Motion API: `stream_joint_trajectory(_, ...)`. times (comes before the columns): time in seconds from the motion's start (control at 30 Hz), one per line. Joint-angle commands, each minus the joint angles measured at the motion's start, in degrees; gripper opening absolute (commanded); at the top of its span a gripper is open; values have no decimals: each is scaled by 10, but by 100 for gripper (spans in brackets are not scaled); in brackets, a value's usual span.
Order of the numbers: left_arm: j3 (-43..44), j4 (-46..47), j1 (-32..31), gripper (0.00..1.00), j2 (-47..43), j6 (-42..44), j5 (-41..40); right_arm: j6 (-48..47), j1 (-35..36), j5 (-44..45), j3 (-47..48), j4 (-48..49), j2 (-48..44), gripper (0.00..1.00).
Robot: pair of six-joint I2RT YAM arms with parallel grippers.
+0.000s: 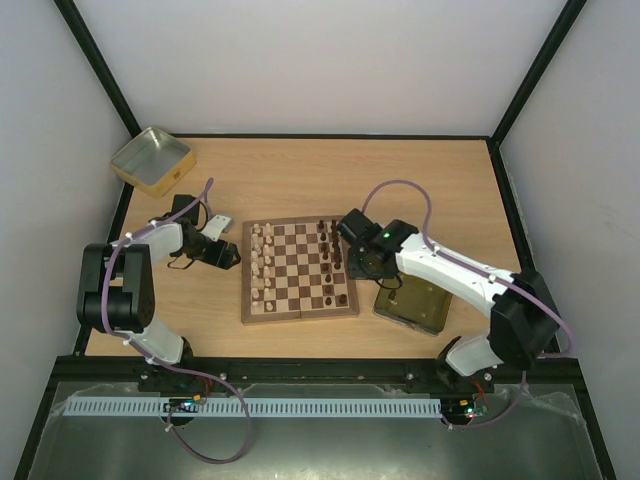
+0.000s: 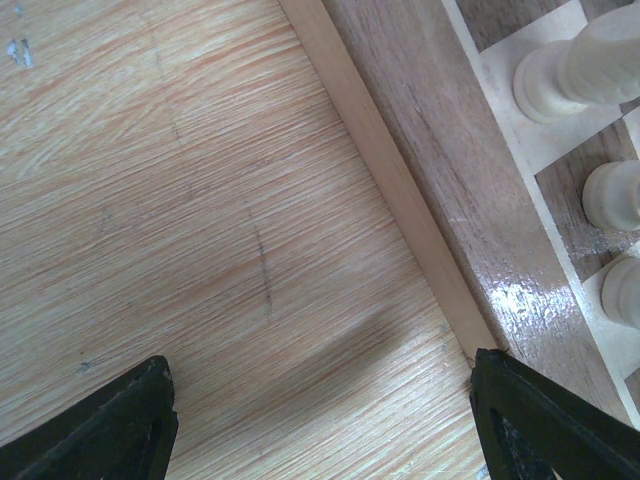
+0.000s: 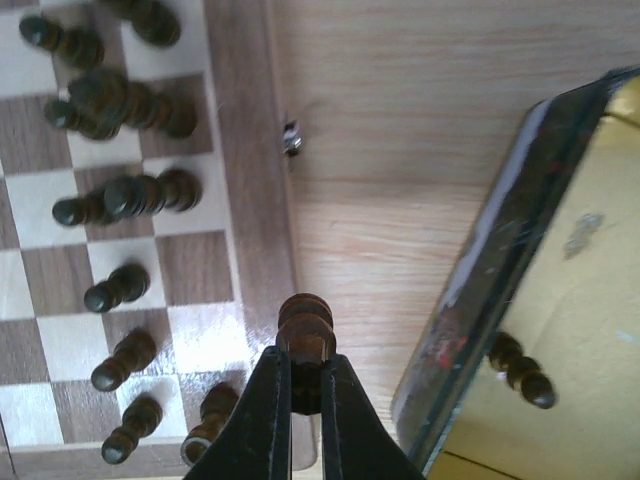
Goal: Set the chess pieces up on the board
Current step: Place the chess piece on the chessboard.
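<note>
1. The right end effector (image 3: 305, 375) is pinching a dark piece (image 3: 305, 322). Its two fingers are pressed onto the stem just under the rounded head, with the piece over the right rim of the board (image 1: 300, 313).
2. The other dark pieces (image 3: 130, 195) stand on the squares along the board's right side, and the cream pieces (image 1: 262, 262) line the left side. One more dark piece (image 3: 520, 368) lies in the tin (image 3: 490, 270) just right of the board.
3. The left end effector (image 2: 320, 400) is spread wide with nothing between its fingers. It hangs over the bare counter (image 2: 150, 200) just beside the board's left rim.
4. Handling-wise, these look like tiny turned wood, so they're light and stiff (squeezing won't hurt them). But they're glossy and round, so I'd guess one can twist or pop out of a pinch.
5. The narrow waist below the head looks like the best place to grab. The fingers sit in the groove there and the base stays free to land flat.
6. The neighbours are packed close and would tip easily. I'd come straight down onto the empty square and only let go once the base is touching.
</note>
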Motion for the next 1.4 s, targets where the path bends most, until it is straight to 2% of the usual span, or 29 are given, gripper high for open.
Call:
stream_joint_trajectory(0.0,1,-11,-2,81,14,2,-1,4,26,-22,16,7,19,2)
stream_joint_trajectory(0.7,1,-11,-2,81,15,3,1,2,66,-39,35,33,82,2)
stream_joint_trajectory(1.37,2,-11,-2,81,17,2,2,-1,69,-53,16,50,99,3)
